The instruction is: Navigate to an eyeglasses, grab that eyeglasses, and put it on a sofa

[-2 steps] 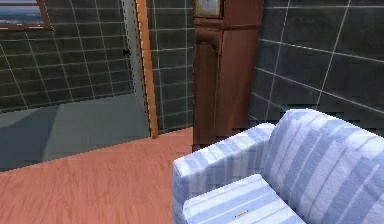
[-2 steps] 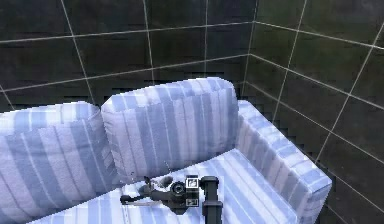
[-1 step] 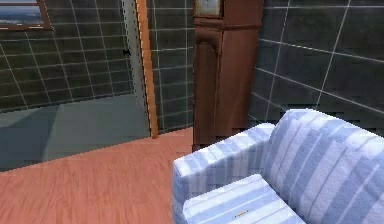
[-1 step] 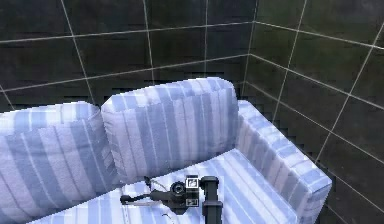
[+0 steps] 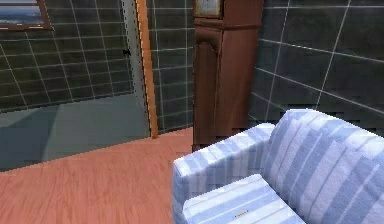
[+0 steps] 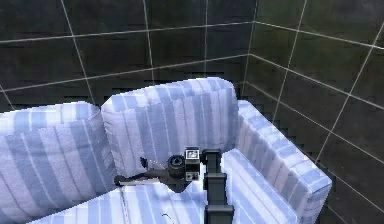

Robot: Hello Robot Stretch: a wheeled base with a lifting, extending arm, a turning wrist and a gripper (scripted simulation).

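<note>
Arm side view: the robot's dark square bar arm reaches over the seat of the plump, blue-and-white striped fabric sofa, with the gripper just before its backrest. Whether it holds anything cannot be told; a thin dark shape at its tip may be the eyeglasses. Release is best made low, mid-cushion, clear of the sofa's rounded armrests.

Sofa: blue-and-white striped fabric sofa, pale stripes throughout.
Wall: dark grey square-tiled wall behind the sofa, thin pale grid.
Clock: tall reddish-brown wooden grandfather clock beside the sofa.
Floor: red-brown wooden plank floor before the sofa.
</note>
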